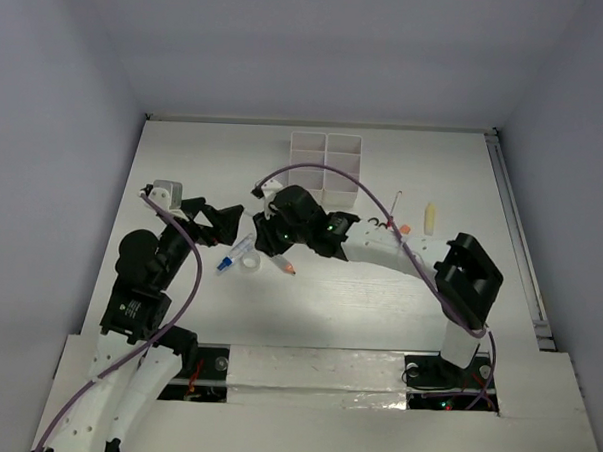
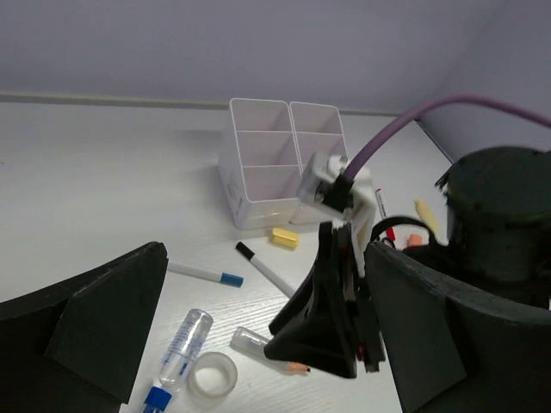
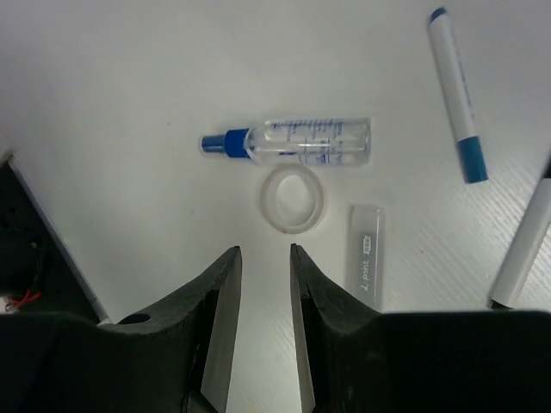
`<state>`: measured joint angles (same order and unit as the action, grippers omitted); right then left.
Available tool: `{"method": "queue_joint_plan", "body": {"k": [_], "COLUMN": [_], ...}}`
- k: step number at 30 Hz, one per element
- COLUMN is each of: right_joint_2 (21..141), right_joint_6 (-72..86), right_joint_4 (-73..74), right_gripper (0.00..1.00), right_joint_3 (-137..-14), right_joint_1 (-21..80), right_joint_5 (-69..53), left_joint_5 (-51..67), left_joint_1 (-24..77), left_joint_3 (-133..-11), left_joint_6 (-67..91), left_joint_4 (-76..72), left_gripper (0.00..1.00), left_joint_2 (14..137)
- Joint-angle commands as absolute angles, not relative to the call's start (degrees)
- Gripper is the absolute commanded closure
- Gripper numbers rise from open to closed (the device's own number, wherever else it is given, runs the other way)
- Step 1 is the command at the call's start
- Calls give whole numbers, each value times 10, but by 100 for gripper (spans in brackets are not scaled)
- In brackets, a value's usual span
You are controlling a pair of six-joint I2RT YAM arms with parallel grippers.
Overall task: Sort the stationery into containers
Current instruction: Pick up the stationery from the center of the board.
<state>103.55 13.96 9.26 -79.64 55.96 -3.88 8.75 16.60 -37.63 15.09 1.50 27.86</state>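
Looking down from above, the right gripper (image 1: 269, 243) hangs near the tape roll (image 1: 250, 265), organiser tray (image 1: 325, 167) beyond; left wrist view, left gripper (image 2: 267, 251) gapes wide, empty; right wrist view, fingers (image 3: 215, 327) narrowly parted, nothing between, roll just ahead

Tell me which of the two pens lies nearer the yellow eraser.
The black-capped pen: its cap end lies close beside the yellow eraser, while the blue-capped pen sits farther left, well away from it.
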Motion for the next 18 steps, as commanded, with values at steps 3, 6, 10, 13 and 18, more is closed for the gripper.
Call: {"method": "queue_joint_plan", "body": {"k": [3,6,10,13,18], "right_joint_2": [1083,1116,1156,1171,1197], "right_joint_6": [147,142,136,132,128], "right_joint_4": [112,126,157,162,168], "right_gripper": [65,65,62,60,59], "right_joint_3": [-811,-835,-875,-895,-918], "right_joint_1": [573,584,591,596,596], "right_joint_5": [-40,-26,-4,18,39], "left_joint_5": [54,62,69,74,81], "left_joint_1": [156,156,156,156,156], "left_joint_3": [-402,-400,-399,-399,-398], "left_joint_6": [156,156,156,156,156], "left_joint_4": [13,10,8,6,5], "left_gripper": [1,1,1,1,1], "left_joint_2": [266,266,266,266,265]}}
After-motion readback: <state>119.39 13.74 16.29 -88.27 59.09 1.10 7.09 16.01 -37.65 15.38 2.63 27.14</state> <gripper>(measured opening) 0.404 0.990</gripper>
